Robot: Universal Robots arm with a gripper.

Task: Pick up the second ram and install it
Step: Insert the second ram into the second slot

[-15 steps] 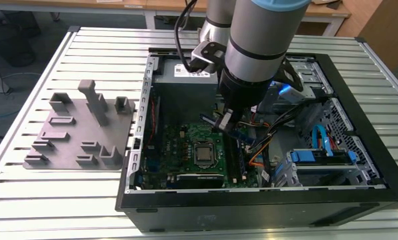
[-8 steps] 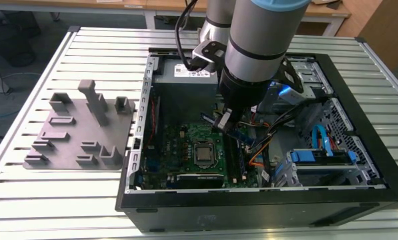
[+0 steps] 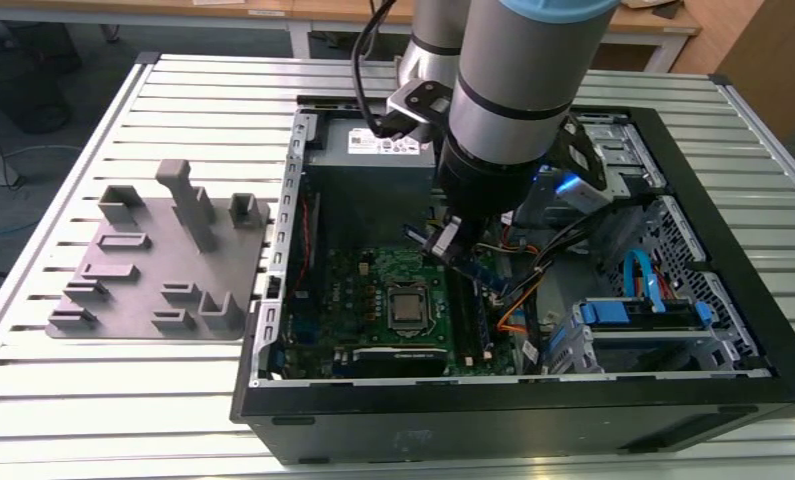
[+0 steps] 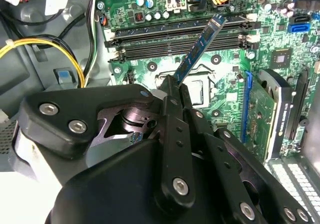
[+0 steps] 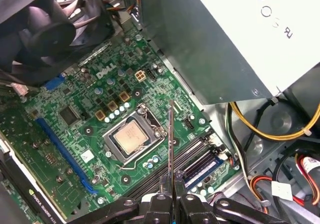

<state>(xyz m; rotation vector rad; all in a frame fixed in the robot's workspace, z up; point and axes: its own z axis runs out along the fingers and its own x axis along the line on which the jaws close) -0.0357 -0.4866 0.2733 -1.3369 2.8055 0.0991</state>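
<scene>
The second ram (image 4: 198, 47), a thin blue-green stick, is pinched near its middle between my gripper (image 4: 173, 86) fingers. One end hangs tilted above the memory slots (image 4: 175, 36) on the green motherboard (image 4: 227, 68). In the first wrist view the second ram (image 5: 170, 149) shows edge-on as a thin line rising from my gripper (image 5: 170, 198), beside the CPU socket (image 5: 131, 136) and above the memory slots (image 5: 200, 165). One of those slots holds a blue stick. In the exterior view my gripper (image 3: 448, 245) is down inside the open computer case (image 3: 504, 420), over the motherboard (image 3: 370, 285).
A grey fixture plate (image 3: 157, 265) with upright posts lies on the slatted table (image 3: 130, 400) at the exterior view's left of the case. Inside the case are the power supply (image 5: 235, 38), a fan (image 5: 47, 26), yellow cables (image 4: 60, 48), blue drive cables (image 3: 644, 280) and an expansion card (image 4: 270, 119).
</scene>
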